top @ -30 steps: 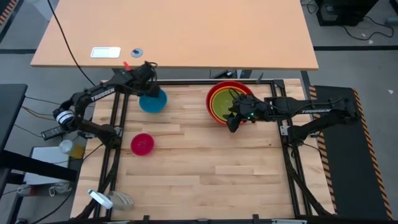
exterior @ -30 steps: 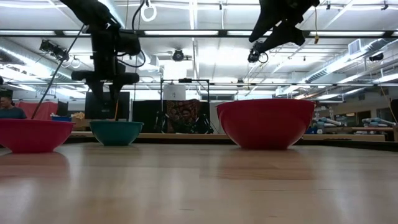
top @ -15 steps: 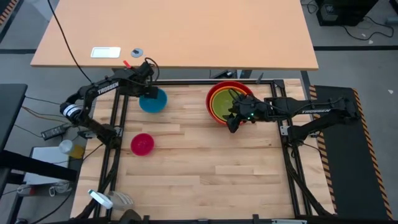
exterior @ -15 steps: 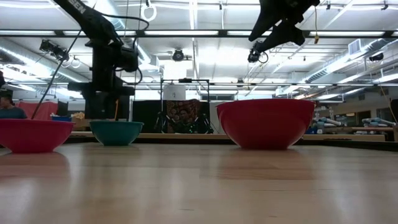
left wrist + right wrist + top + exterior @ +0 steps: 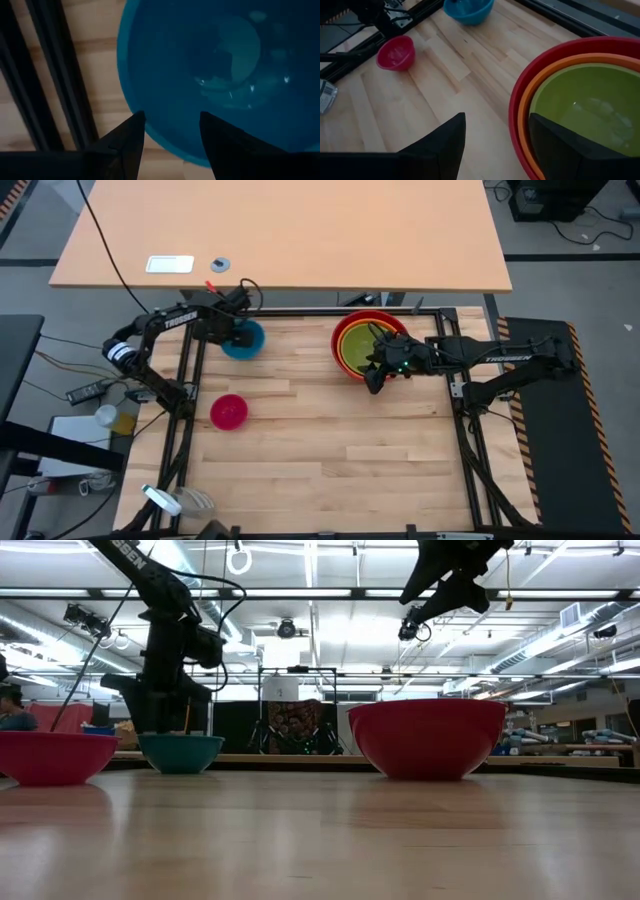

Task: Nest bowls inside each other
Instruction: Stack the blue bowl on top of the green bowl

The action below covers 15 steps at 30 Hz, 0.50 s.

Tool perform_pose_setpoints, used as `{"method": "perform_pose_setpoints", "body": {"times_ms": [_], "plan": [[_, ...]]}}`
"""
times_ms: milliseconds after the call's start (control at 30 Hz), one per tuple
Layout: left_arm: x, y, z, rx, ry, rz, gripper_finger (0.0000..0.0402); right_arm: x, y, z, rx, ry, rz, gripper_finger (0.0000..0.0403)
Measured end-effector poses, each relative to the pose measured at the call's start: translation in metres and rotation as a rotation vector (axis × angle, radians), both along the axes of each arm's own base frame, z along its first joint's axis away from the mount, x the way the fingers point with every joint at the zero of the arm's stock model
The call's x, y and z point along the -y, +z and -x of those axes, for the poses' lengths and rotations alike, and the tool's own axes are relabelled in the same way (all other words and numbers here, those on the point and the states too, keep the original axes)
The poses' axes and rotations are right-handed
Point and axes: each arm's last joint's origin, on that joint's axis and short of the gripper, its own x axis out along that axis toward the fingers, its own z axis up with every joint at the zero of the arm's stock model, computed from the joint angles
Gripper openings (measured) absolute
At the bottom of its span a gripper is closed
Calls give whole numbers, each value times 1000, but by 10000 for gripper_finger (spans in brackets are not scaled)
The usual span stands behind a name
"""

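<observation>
The blue bowl stands on its base at the table's far left. My left gripper points straight down over it, open. One finger is at the bowl's rim and the other is over its inside. The red bowl stands at the far right with the orange bowl and the yellow-green bowl nested in it. My right gripper hangs open and empty above this stack's near side. The small pink bowl stands alone at the left. My left gripper comes at the blue bowl from above, with its fingers astride the rim on the bowl's left side. Whether a finger touches the rim cannot be told. The bowl stands on the table.
Black frame rails border the wooden table on the left, right and far sides. A tan desk lies beyond the far edge. Bare wood fills the table's near half. A person shows far off in the low view.
My left gripper has come down over the blue bowl and tipped until it points straight down, its fingers staying as far apart as before. The blue bowl has shifted slightly to the left; the other bowls stand where they were.
</observation>
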Motion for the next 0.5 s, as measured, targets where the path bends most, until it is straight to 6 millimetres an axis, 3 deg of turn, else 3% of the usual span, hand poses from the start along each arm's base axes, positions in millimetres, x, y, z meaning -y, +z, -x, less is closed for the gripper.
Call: {"method": "perform_pose_setpoints", "body": {"times_ms": [233,500], "plan": [[10,8,-5,11,-29,-25,192,0,0,0,-9,20,21,224],[33,10,-29,29,-238,-21,192,4,0,0,-24,56,41,224]]}}
